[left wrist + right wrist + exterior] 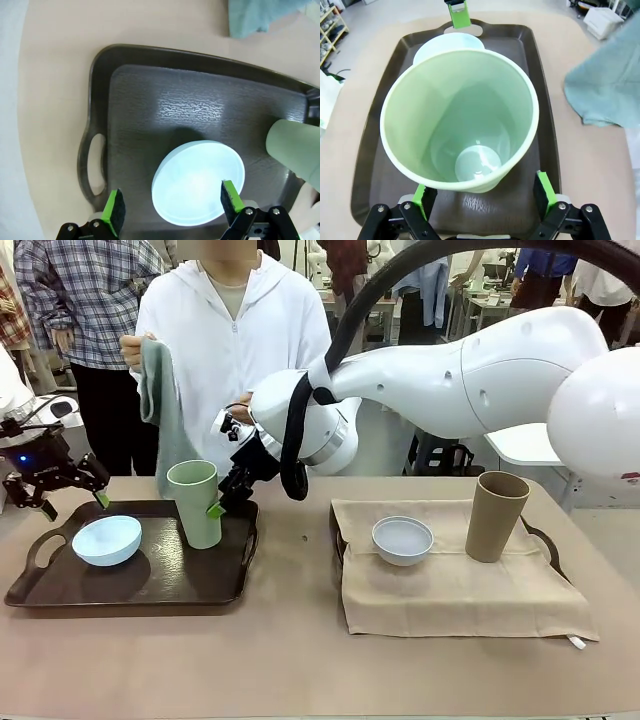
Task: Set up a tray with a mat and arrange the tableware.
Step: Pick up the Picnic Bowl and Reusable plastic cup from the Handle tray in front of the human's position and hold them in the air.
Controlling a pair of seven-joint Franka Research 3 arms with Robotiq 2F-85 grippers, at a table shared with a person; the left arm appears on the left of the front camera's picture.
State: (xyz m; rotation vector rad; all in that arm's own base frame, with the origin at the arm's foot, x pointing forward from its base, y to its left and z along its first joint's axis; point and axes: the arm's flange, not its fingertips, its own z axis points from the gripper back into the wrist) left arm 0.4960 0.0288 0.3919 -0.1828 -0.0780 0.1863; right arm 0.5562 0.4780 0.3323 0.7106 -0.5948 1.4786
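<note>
Front view: left pincer (75, 502) hangs open, pale blue bowl (107, 540) just below it on the dark tray (60, 590); right pincer (222, 505) is open too, right up against the light green tumbler (196, 505). Left wrist view: fingers (114, 210) spread wide, bowl sits beneath and between them. Right wrist view: tumbler stands upright between the spread fingers (544, 192), no squeeze that I can see.

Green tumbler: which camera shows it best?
Right wrist view: looks straight into the tumbler, rim and empty bottom clear. Front view: its side, upright on the left tray. Left wrist view: part of its wall.
</note>
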